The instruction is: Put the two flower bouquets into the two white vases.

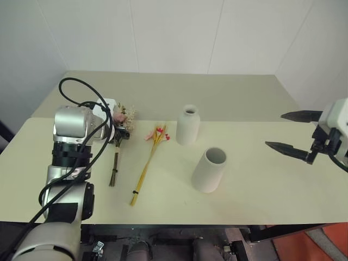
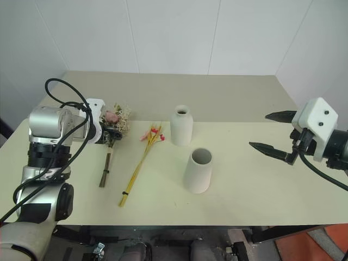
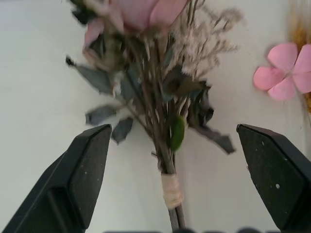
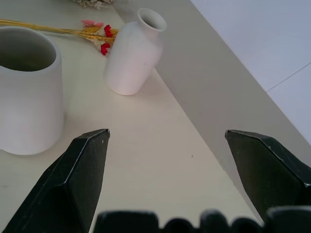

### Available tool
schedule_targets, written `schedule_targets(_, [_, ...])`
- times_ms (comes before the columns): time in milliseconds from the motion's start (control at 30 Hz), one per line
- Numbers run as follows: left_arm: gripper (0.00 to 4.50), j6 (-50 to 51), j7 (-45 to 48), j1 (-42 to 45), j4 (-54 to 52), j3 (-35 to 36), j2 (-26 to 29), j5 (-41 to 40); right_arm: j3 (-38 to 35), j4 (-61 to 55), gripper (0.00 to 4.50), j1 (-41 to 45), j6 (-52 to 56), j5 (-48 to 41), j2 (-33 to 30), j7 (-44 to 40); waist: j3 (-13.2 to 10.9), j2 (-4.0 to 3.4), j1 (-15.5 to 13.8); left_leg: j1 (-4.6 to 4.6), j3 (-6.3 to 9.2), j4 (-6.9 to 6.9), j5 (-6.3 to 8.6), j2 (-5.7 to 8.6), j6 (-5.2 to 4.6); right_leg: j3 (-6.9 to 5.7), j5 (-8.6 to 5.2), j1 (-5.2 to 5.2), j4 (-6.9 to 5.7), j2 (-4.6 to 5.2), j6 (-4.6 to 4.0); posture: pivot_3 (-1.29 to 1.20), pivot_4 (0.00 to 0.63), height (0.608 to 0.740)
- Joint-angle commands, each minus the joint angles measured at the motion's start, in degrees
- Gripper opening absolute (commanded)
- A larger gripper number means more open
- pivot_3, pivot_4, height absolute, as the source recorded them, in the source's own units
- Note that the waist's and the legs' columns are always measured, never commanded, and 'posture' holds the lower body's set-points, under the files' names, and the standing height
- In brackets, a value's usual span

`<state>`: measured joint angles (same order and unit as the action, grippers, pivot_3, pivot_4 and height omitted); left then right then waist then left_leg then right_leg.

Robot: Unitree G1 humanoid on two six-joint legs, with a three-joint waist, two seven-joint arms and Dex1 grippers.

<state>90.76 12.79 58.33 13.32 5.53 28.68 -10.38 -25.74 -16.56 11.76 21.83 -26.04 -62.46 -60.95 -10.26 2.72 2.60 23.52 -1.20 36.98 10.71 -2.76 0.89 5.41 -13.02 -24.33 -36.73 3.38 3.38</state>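
rose bouquet: the dried bunch with pink roses (image 2: pixel 113 124) lies flat on the bench (image 2: pixel 255 185), well to the left of the narrow-necked vase (image 2: pixel 181 125), its heads toward the far wall and its dark stems running back toward the near edge.
yellow bouquet: the slim bunch of yellow stalks (image 2: pixel 139 166) lies between the rose bunch and the narrow-necked vase, its red-pink blooms nearest the vase.
wide vase: the wide-mouthed cylinder (image 2: pixel 197 171) stands just in front of the narrow-necked vase, slightly to its right; both are empty.
handling, rose bouquet: likely very light, dry and brittle; leaves and sprigs would crumble under a hard squeeze, and the heads should not be pinched.
where to hold: judged best at the bound stems, at or just below the pale twine wrap (image 3: pixel 171 190), where the bunch is tight and stiffest.
handling, vases: ceramic, smooth and breakable, and the tall one could tip if a stem is pushed in crookedly.
left end effector (image 3: pixel 177 150): jaws spread wide, one finger on each side of the rose bunch's stems, hovering just above the twine, holding and touching nothing.
right end effector (image 2: pixel 274 133): jaws wide apart, empty, raised well to the right of the narrow-necked vase.
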Motion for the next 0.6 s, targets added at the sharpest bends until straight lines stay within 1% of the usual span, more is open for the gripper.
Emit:
schedule_targets(33, [4.5,-0.08,-1.26,0.35,0.43,1.19,-0.03,1.03,-2.9,-1.75,4.47,-0.06,-0.08,-0.38,-0.53,0.84,0.0,0.0,0.01,-0.01,0.0,0.0,0.0,0.0,0.0,0.0,0.0,0.0,0.0,0.0,0.0,0.0,0.15,0.74])
schedule_targets(167, [4.5,-3.5,-0.84,0.82,5.99,0.94,-0.1,0.76,-2.52,-2.02,4.47,0.36,0.04,-0.77,-0.57,0.96,0.0,0.0,0.02,-0.05,0.0,0.0,0.0,0.01,0.0,0.0,0.01,0.02,0.0,0.0,0.0,0.0,0.15,0.74])
schedule_targets(400, [4.5,-5.59,0.14,0.87,12.63,-0.25,-1.37,0.6,-2.38,-2.54,4.47,0.34,0.16,-0.71,-0.28,1.5,0.0,0.0,-0.13,0.02,0.01,0.0,0.0,0.02,0.01,-0.02,0.01,0.01,0.04,0.02,0.0,0.0,0.15,0.74])
schedule_targets(500, [3.88,-7.06,0.89,1.97,15.09,-0.87,-1.21,0.67,-2.74,-3.21,4.5,-0.66,0.6,-0.53,-0.04,1.99,0.0,0.0,-0.13,-0.01,0.01,-0.01,0.0,0.02,0.01,-0.01,0.01,0.02,0.03,0.02,0.0,0.0,0.15,0.74])
schedule_targets(600, [2.83,-7.92,1.21,2.6,15.53,-1.99,-0.97,1.21,-3.17,-3.69,4.5,-1.55,0.73,-0.47,-0.06,2.44,0.0,0.0,-0.14,-0.04,0.02,0.0,0.0,0.04,0.01,-0.01,0.01,0.05,0.01,0.03,0.01,0.0,0.15,0.74])
